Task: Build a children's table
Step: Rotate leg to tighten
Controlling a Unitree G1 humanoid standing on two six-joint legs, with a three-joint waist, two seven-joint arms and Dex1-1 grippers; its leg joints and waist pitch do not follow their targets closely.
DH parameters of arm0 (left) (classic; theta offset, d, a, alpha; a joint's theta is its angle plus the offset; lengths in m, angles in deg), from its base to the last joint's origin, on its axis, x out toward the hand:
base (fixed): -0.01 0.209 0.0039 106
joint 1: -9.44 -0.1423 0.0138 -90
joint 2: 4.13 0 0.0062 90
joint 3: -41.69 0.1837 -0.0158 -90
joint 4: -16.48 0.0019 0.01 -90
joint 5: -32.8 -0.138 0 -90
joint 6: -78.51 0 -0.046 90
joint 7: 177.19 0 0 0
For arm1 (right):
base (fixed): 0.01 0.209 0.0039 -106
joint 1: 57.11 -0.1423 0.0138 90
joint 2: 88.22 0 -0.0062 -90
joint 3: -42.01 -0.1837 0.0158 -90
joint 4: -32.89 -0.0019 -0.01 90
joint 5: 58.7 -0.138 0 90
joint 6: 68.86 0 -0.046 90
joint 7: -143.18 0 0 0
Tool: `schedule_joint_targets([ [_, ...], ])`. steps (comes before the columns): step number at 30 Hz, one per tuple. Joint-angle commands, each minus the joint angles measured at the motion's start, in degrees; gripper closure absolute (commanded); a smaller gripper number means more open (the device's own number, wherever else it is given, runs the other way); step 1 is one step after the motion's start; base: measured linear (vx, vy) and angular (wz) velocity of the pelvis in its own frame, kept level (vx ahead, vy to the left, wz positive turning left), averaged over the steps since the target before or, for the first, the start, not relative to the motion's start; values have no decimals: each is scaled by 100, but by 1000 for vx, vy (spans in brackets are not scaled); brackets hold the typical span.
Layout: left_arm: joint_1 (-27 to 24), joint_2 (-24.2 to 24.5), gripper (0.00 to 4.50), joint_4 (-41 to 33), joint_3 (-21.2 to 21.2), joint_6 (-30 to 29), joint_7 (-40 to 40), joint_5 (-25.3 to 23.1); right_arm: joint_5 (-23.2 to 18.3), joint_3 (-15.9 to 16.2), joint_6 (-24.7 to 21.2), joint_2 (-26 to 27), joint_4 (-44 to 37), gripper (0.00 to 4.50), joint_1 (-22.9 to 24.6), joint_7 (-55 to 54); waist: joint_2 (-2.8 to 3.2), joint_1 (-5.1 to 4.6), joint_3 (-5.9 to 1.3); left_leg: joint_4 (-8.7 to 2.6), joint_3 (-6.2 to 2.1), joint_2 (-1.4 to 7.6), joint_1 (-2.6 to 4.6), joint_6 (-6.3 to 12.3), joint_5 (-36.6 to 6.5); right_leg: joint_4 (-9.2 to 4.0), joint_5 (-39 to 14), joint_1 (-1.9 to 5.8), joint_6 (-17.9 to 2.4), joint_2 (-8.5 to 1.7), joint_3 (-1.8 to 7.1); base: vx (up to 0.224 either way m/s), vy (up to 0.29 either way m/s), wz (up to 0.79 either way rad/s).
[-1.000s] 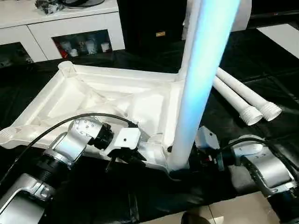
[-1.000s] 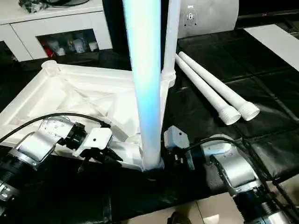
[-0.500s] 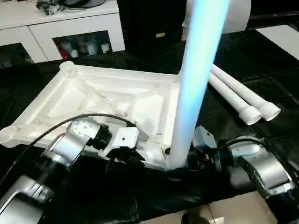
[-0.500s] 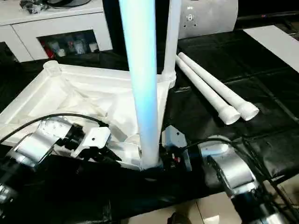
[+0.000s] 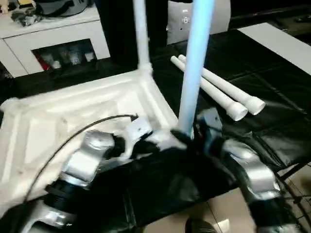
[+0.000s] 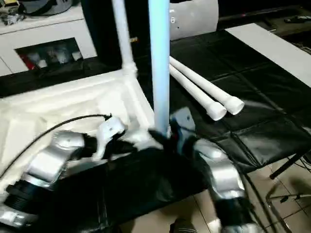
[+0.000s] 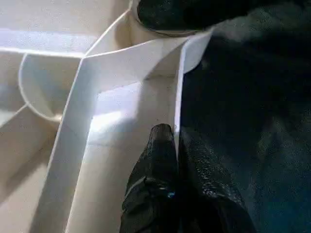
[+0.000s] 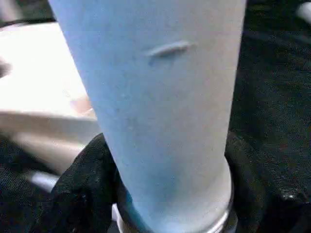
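Note:
The white table top (image 5: pixel 73 116) lies upside down on black cloth. One white leg (image 5: pixel 141 34) stands in its far corner socket and another leg (image 5: pixel 194 63) stands in the near corner socket. My right gripper (image 8: pixel 170 194) is shut on the base of that near leg, one black finger (image 8: pixel 82 194) on each side. My left gripper (image 7: pixel 175 133) is shut on the thin rim of the table top, close to the same corner. Two loose legs (image 5: pixel 218 90) lie side by side on the cloth to the right.
A white cabinet (image 5: pixel 53 34) with glass doors stands at the back left. A pale rounded object (image 5: pixel 218 14) sits behind the legs and a white panel (image 5: pixel 277 43) lies at the far right. The cloth's front edge drops to tiled floor (image 5: pixel 228 213).
The whole head view has swung and blurred, so the camera moved. The right gripper's fingers have drawn in a little around the near leg's base. The left grip on the rim is unchanged.

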Motion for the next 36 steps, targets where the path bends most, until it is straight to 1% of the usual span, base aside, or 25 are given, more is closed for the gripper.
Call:
schedule_joint_targets([
  [1,295,-711,450,-405,21,-254,858,42,-89,669,-351,766,380,174,-51,-284,-76,28,-340,-404,-1,-61,19,16,-2155,-604,-3405,208,-596,-117,46,0,0,0],
  [2,295,-716,450,-408,21,-258,863,41,-88,667,-351,771,383,174,-53,-292,-46,11,-342,-414,-9,-49,16,9,-2169,-598,-3283,198,-625,-117,50,0,0,0],
  [3,291,-894,450,-581,121,-452,1009,27,-49,584,-293,930,494,174,-116,-519,-66,10,-361,-430,-20,-46,-5,25,-2139,-584,-3077,235,-644,-113,41,0,0,0],
  [4,285,-906,450,-621,160,-490,1013,25,-53,568,-266,944,504,139,-119,-526,-37,14,-367,-444,-24,-31,-19,44,-2094,-560,-2788,244,-708,-110,45,0,0,0],
  [5,262,-876,450,-686,246,-522,981,-4,-73,497,-216,972,503,119,-107,-590,-30,14,-384,-440,-16,-28,-14,53,-2082,-553,-2638,249,-741,-106,48,0,0,0],
  [6,248,-849,450,-719,292,-535,961,-24,-83,450,-193,990,499,105,-98,-640,-39,16,-399,-431,-4,-28,-18,87,-2015,-536,-2325,252,-830,-100,60,0,0,0],
  [7,222,-770,450,-750,322,-543,918,-70,-87,384,-145,986,465,103,-72,-666,-43,16,-398,-430,4,-31,-24,107,-1993,-526,-2210,255,-875,-96,66,0,0,0],
  [8,204,-718,450,-773,338,-550,888,-104,-86,341,-111,982,441,95,-54,-677,-36,20,-399,-425,21,-32,-20,139,-1959,-523,-2084,251,-934,-96,76,0,0,0],
  [10,188,-593,450,-783,312,-547,826,-129,-68,323,-32,896,340,68,-1,-570,-25,36,-430,-401,30,-26,-24,172,-1732,-480,-1713,281,-1063,-103,88,0,0,0],
  [11,190,-548,450,-773,275,-543,803,-122,-77,312,-7,851,273,59,33,-496,-1,42,-433,-395,31,-29,-30,179,-1674,-466,-1622,291,-1099,-106,86,0,0,0],
  [12,190,-420,450,-751,249,-475,683,-90,-120,320,50,705,91,56,131,-294,2,43,-450,-379,42,-30,-27,200,-1559,-451,-1422,301,-1169,-105,87,0,0,0],
  [14,190,-300,450,-719,243,-392,559,-60,-158,336,108,563,-64,48,214,-109,-6,71,-459,-363,56,-35,-26,276,-1421,-449,-1272,318,-1209,-111,88,0,0,0],
  [18,132,206,450,-488,347,217,4,53,-283,255,329,-119,-492,15,474,604,16,129,-503,-322,56,-28,-34,410,-1009,-370,-702,362,-1385,-99,79,0,0,0],
  [19,131,301,450,-416,352,358,-122,73,-339,250,355,-283,-576,6,525,837,30,154,-504,-321,56,-24,-19,434,-1031,-370,-686,362,-1419,-96,76,0,0,0],
  [20,133,363,450,-371,359,445,-200,90,-382,251,370,-383,-623,6,555,982,22,171,-498,-320,59,-24,-18,441,-1054,-375,-705,361,-1425,-99,76,0,0,0],
  [21,152,483,450,-279,375,626,-354,95,-401,234,415,-582,-672,6,598,1176,41,200,-504,-321,61,-14,0,427,-1087,-364,-736,359,-1443,-103,82,0,0,0],
  [23,163,649,450,-176,387,846,-681,186,-432,178,483,-864,-723,6,645,1499,29,220,-490,-335,55,-9,1,401,-1205,-380,-878,357,-1440,-106,79,0,0,0],
  [24,150,809,450,-98,424,1085,-1050,313,-508,118,529,-1085,-749,6,650,1775,57,235,-488,-337,51,-13,6,373,-1309,-386,-1026,365,-1415,-114,78,0,0,0],
  [27,134,1027,450,10,531,1417,-1529,449,-650,72,567,-1332,-768,6,629,2119,21,242,-482,-343,58,-7,17,363,-1463,-404,-1153,351,-1411,-118,88,0,0,0],
  [28,144,1115,450,61,587,1537,-1686,455,-690,84,549,-1432,-777,6,621,2263,47,255,-490,-344,52,4,21,348,-1437,-385,-1138,353,-1431,-126,91,0,0,0],
  [30,223,1365,450,265,713,1858,-2221,512,-797,166,547,-1769,-787,6,588,2783,40,288,-489,-343,53,7,25,358,-1461,-385,-1172,355,-1434,-123,93,0,0,0],
  [32,279,1435,450,363,741,2023,-2445,553,-827,241,556,-1901,-782,6,574,3016,38,339,-498,-331,68,10,49,383,-1435,-385,-1160,338,-1458,-115,100,0,0,0],
  [33,297,1454,450,394,754,2074,-2513,563,-832,272,562,-1941,-779,6,569,3088,50,345,-498,-330,69,19,49,379,-1435,-371,-1121,336,-1482,-116,101,0,0,0],
  [34,335,1494,450,434,796,2133,-2605,550,-800,338,612,-2006,-766,6,555,3192,42,362,-502,-330,62,20,29,369,-1398,-358,-1103,349,-1506,-126,98,0,0,0],
  [36,421,1592,450,540,906,2321,-2938,568,-753,538,745,-2175,-731,6,520,3513,40,383,-503,-323,64,20,34,350,-1430,-353,-1159,341,-1505,-129,103,0,0,0],
])
